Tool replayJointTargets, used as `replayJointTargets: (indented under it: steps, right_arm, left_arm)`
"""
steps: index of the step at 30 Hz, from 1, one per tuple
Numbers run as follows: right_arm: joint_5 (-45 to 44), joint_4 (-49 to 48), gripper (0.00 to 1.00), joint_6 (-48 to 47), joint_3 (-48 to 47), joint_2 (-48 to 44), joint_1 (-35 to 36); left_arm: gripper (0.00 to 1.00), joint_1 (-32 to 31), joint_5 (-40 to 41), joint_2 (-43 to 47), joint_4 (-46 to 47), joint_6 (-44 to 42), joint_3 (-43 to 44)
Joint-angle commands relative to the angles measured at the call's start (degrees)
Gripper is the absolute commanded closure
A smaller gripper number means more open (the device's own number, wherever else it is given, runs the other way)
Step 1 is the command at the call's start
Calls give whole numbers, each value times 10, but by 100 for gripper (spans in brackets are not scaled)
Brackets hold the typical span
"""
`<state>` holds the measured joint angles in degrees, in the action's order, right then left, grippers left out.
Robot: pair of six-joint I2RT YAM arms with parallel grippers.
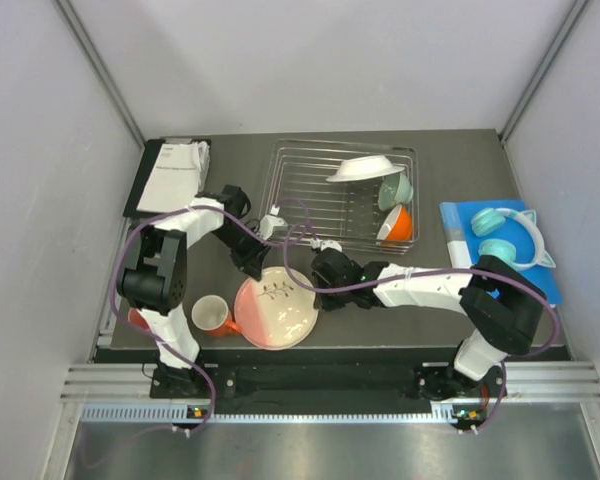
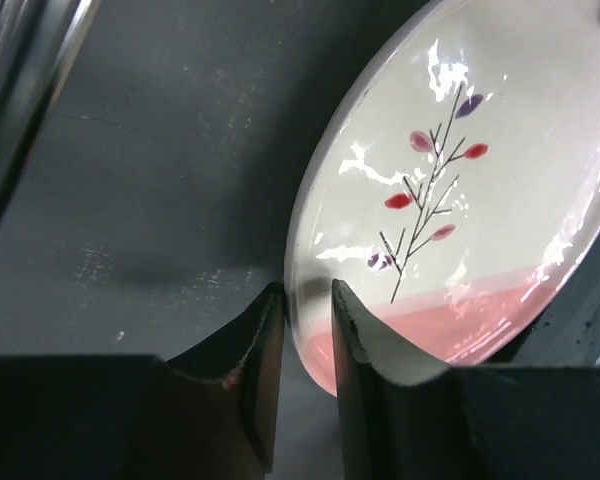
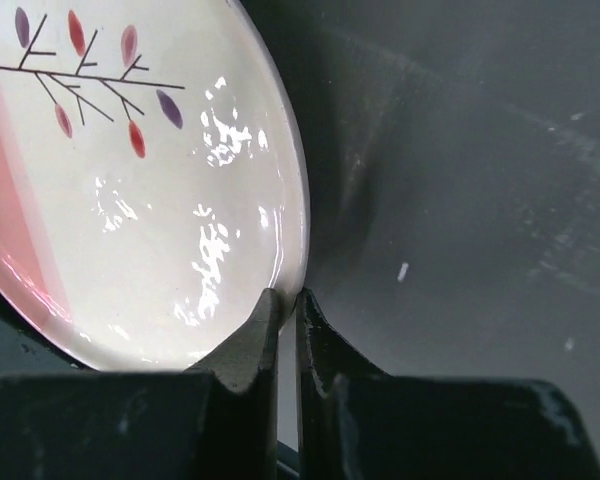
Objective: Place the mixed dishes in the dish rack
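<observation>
The pink-and-cream plate (image 1: 276,310) with a twig motif is at the front middle of the table. My left gripper (image 1: 254,262) is at the plate's far left rim. In the left wrist view its fingers (image 2: 307,290) sit on either side of the plate's (image 2: 480,220) edge, not closed on it. My right gripper (image 1: 327,274) is at the far right rim. In the right wrist view it (image 3: 288,295) pinches the plate's (image 3: 130,200) edge. The wire dish rack (image 1: 302,178) at the back holds a white bowl (image 1: 363,167), a mint green bowl (image 1: 395,190) and an orange mug (image 1: 398,224).
Another orange mug (image 1: 212,314) lies left of the plate. A salmon cup (image 1: 138,320) shows partly behind the left arm. A black tray with papers (image 1: 170,175) is at the back left. Teal headphones (image 1: 505,235) lie on a blue pad at right.
</observation>
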<state>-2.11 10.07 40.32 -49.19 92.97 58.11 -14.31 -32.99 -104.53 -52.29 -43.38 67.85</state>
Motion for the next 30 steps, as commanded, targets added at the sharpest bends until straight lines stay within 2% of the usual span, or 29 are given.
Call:
replayJointTargets:
  steps: [1,3,4,6,7,8,10,14,20,23,30]
  right_arm:
    - [-82,-22,100,-67,-67,-64,28]
    - [-124,-9,100,-91,-80,-76,45]
    - [-133,-8,100,-99,-83,-85,52]
    - [-162,-3,100,-124,-93,-90,67]
    - [-168,-1,100,-130,-95,-91,70]
    - [-177,2,100,-141,-98,-90,74]
    - [-185,7,100,-149,-107,-85,82]
    - [-199,13,100,-168,-116,-80,90]
    - [-248,26,100,-211,-146,-79,94]
    - [-276,25,100,-251,-169,-78,94]
    - [-287,26,100,-299,-221,-67,95]
  left_arm:
    - [71,-16,-125,6,-47,6,51]
    - [69,-19,-135,10,-55,7,61]
    - [58,-19,-139,10,-58,11,66]
    - [45,-19,-154,12,-69,16,82]
    - [26,-19,-160,13,-73,17,86]
    - [16,-19,-167,14,-79,17,96]
    - [6,-18,-188,19,-80,19,101]
    - [7,-18,-213,14,-98,0,115]
    - [14,-12,-237,-29,-214,-86,155]
    - [11,-2,-247,-41,-252,-120,162]
    - [5,8,-265,-42,-264,-158,156]
